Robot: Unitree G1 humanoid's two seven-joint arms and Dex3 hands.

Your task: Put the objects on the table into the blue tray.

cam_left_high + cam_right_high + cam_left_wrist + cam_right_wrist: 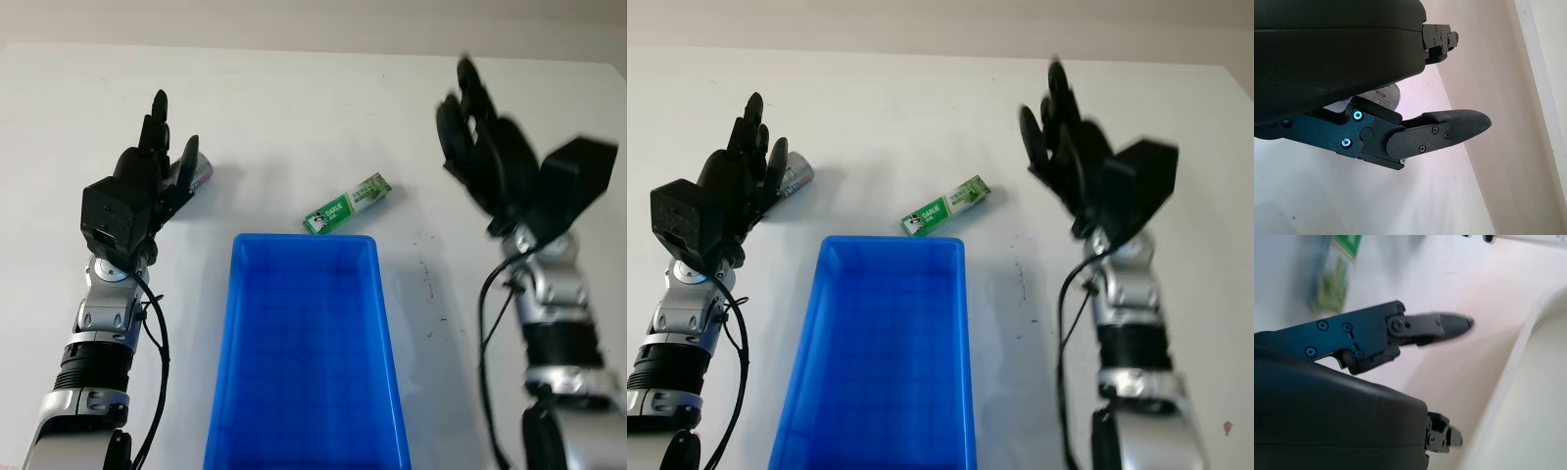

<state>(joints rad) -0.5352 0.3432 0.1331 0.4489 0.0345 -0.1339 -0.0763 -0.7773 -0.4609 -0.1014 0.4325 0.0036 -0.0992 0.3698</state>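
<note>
Two items still out on your table [294, 117]: green box [347, 204], silver can. Blue tray [307, 352] empty. Left hand [137, 191] and right hand [490, 157] open, holding nothing.

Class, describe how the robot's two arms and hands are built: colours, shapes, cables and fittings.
Both the left hand and right hand are matte black, with chunky shells and jointed fingers fastened by small screws. The forearms are silver metal with ribbed black collars, and a thin black cable loops beside each wrist.
</note>
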